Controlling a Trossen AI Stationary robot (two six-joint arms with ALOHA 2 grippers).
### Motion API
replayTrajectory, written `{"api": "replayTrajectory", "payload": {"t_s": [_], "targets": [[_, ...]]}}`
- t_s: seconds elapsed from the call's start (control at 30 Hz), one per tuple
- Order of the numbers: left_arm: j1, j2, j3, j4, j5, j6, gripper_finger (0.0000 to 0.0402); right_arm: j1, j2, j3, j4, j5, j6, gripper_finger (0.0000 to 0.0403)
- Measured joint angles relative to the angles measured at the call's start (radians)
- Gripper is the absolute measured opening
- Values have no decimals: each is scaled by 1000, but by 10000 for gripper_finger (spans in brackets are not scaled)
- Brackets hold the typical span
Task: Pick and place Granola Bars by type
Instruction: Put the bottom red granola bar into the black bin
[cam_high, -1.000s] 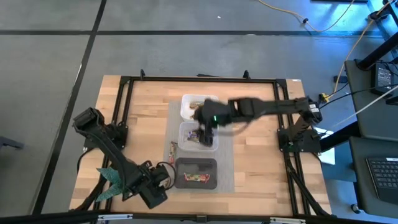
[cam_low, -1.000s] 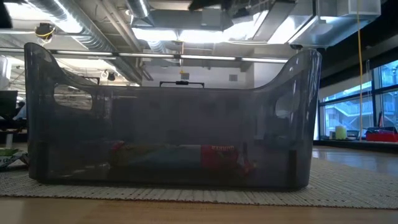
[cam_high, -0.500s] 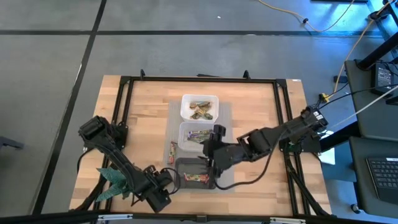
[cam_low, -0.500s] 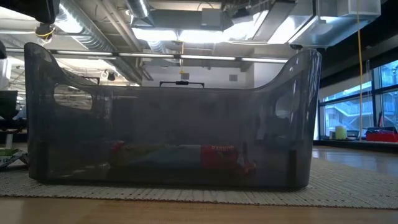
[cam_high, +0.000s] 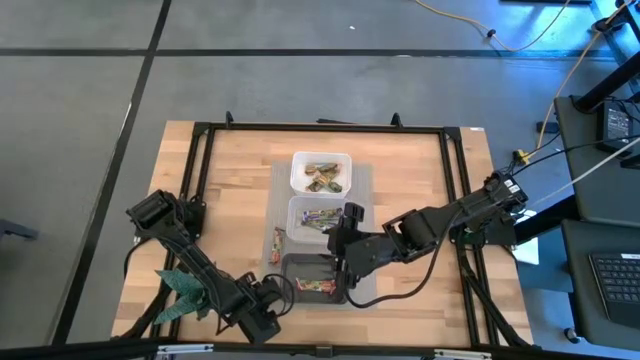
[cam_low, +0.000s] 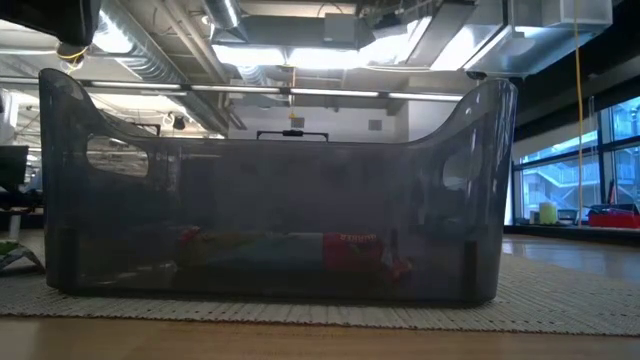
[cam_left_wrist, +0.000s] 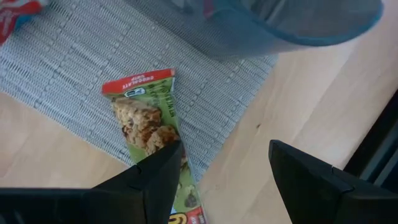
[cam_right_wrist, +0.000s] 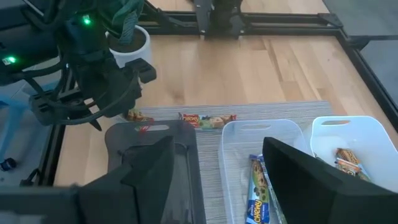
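Left wrist view shows the left gripper with its jaws spread apart and nothing between them, hanging over the edge of the grey woven mat, where a green-wrapped granola bar lies flat. The bar sits just off the one finger, its long axis running away from the jaws at a slant, so my reading is that the jaws must shift sideways and straddle its narrow width. Its red end band carries small white lettering that looks like "CHOCOLATE CHIP", though I cannot be sure. From above, the left gripper is at the table's near edge beside the black tub, and is the nearer arm to the loose bars on the mat. The right gripper is over the black tub, jaws apart and empty. Past it a clear tub holds a blue-wrapped bar reading "CHEWY", a white tub holds a brownish bar, and a red-ended bar lies on the mat.
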Motion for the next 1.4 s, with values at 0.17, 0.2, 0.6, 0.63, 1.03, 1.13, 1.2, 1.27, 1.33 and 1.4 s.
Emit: {"api": "replayTrajectory", "payload": {"t_s": [0.17,0.2,0.6,0.63,1.03,1.13,1.2,1.27,1.33,1.4], "targets": [[0,-13,0,2,2,-21,235,-1,0,0,-1,0,-3,246],[0,-17,0,-1,0,-21,235,-2,0,0,-1,0,-3,246],[0,-20,0,-140,5,-119,235,-2,0,0,-3,0,-9,246],[0,-17,0,-149,7,-128,235,-3,0,0,-3,0,-9,246],[9,56,4,-135,75,-146,233,-2,1,0,-58,1,-6,246],[8,53,4,-134,73,-145,222,-2,1,0,-61,1,-6,246],[9,52,3,-132,74,-144,210,-2,1,0,-61,1,-6,246],[9,52,3,-132,78,-143,195,-2,1,0,-63,1,-6,246],[9,52,3,-132,79,-143,181,-2,1,0,-63,1,-7,246],[9,52,3,-133,81,-143,168,-2,1,0,-67,0,-7,246]]}}
